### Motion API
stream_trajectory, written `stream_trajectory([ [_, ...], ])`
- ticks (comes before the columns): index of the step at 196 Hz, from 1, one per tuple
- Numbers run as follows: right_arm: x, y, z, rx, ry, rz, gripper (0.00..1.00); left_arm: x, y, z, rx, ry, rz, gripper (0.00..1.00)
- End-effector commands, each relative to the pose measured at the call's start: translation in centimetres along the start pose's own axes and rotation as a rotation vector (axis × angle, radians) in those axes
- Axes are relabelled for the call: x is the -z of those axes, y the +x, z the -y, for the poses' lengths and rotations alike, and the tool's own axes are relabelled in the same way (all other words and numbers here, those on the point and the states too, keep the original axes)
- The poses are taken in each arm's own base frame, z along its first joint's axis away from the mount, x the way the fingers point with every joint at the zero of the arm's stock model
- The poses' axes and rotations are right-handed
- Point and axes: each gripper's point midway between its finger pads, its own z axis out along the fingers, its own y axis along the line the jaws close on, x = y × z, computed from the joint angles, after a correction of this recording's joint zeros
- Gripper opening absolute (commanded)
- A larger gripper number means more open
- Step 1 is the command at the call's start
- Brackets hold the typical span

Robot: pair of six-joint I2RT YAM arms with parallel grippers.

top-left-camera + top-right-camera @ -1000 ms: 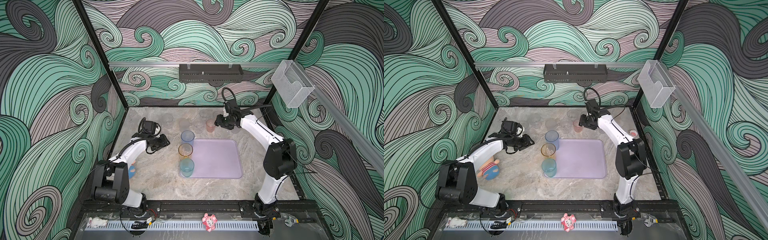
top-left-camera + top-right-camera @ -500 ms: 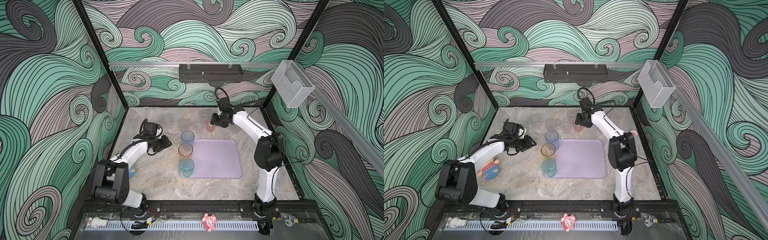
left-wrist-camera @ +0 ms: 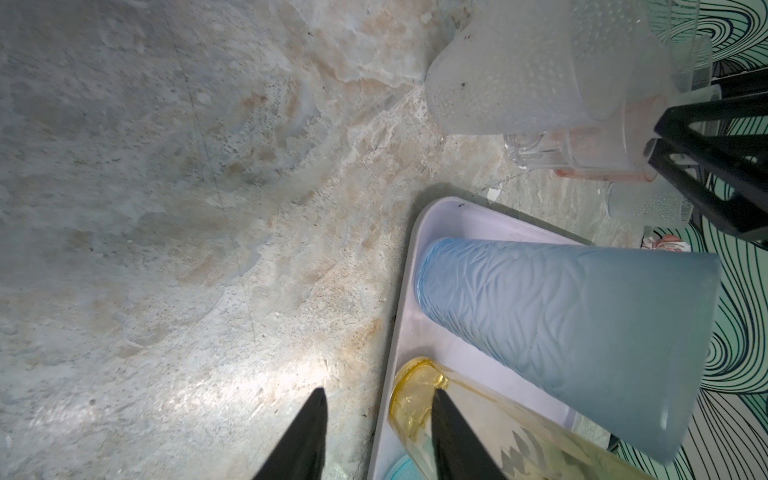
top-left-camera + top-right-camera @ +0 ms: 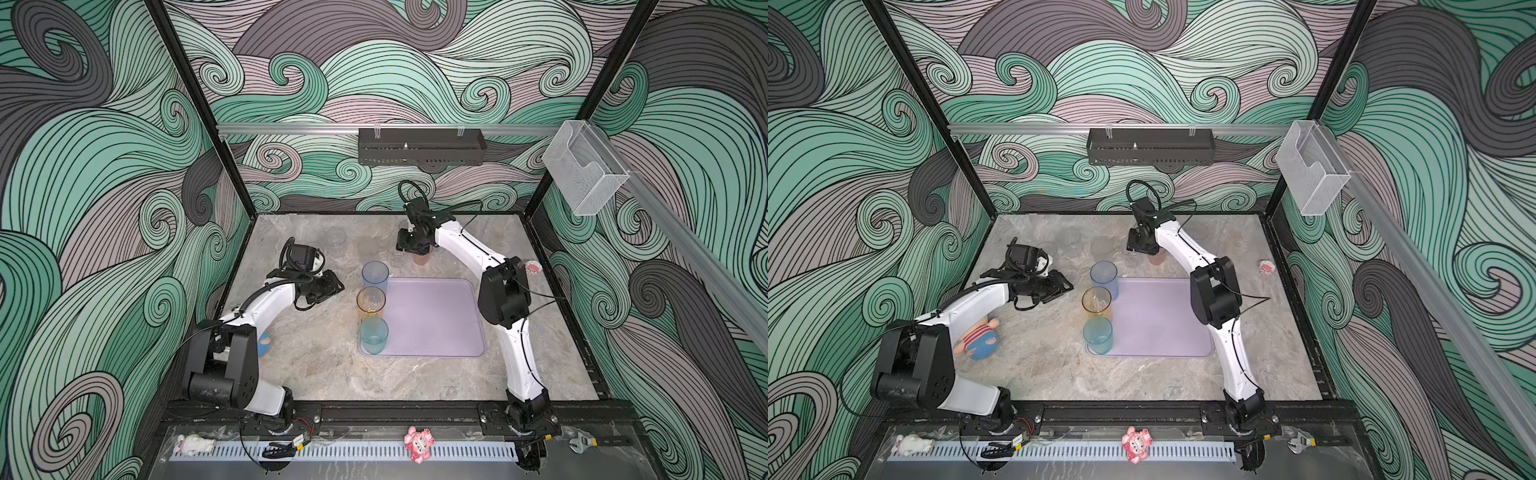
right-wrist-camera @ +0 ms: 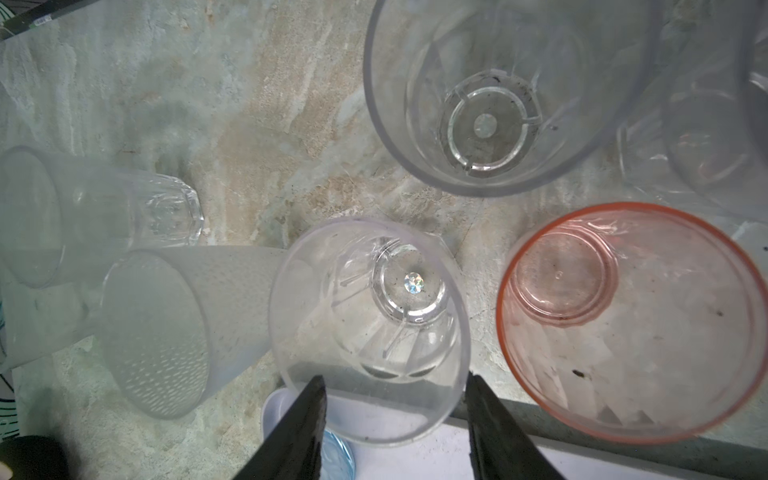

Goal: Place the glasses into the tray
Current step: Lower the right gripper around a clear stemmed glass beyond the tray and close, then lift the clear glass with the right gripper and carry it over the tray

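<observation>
Right gripper (image 5: 395, 376) straddles small clear glass (image 5: 370, 328) just beyond tray (image 4: 432, 316); clamped or not, can't tell. Left gripper (image 3: 378, 392) slack, empty. Risk: lift clips 2 close neighbours, pink glass (image 5: 631, 320) and frosted glass (image 5: 166, 332); tip-over.

The amber glass (image 3: 540, 440) runs partly out of the left wrist view.

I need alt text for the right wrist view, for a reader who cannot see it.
Seen from above, the right gripper hangs with its two black fingers either side of a small clear glass. A pink glass and a frosted glass flank it on the marble table.
</observation>
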Motion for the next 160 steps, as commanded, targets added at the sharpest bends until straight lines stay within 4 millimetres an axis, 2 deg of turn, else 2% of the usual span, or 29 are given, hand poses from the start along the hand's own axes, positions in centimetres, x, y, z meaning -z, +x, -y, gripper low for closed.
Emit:
stream_trajectory([
  [1, 0.0, 0.1, 0.5, -0.014, 0.042, -0.008, 0.53, 0.5, -0.2, 0.9, -0.01, 0.034, 0.016, 0.44],
  [38, -1.0, -0.2, 1.0, -0.022, 0.073, 0.0, 0.49, 0.5, -0.2, 0.9, -0.007, 0.035, 0.016, 0.44],
  [81, -2.1, -0.1, 2.0, -0.029, 0.098, -0.012, 0.39, 0.5, -0.3, 0.8, -0.013, 0.022, 0.016, 0.44],
  [126, -1.2, 0.0, 2.3, -0.009, 0.11, -0.016, 0.23, 1.1, -0.7, 0.6, -0.031, -0.002, 0.038, 0.44],
  [131, -1.1, 0.0, 2.4, -0.007, 0.113, -0.017, 0.21, 2.0, -1.0, 1.1, -0.046, 0.009, 0.066, 0.45],
  [160, 0.3, -0.2, 2.8, -0.007, 0.113, -0.008, 0.14, 2.7, -1.2, 1.2, -0.059, 0.0, 0.094, 0.44],
])
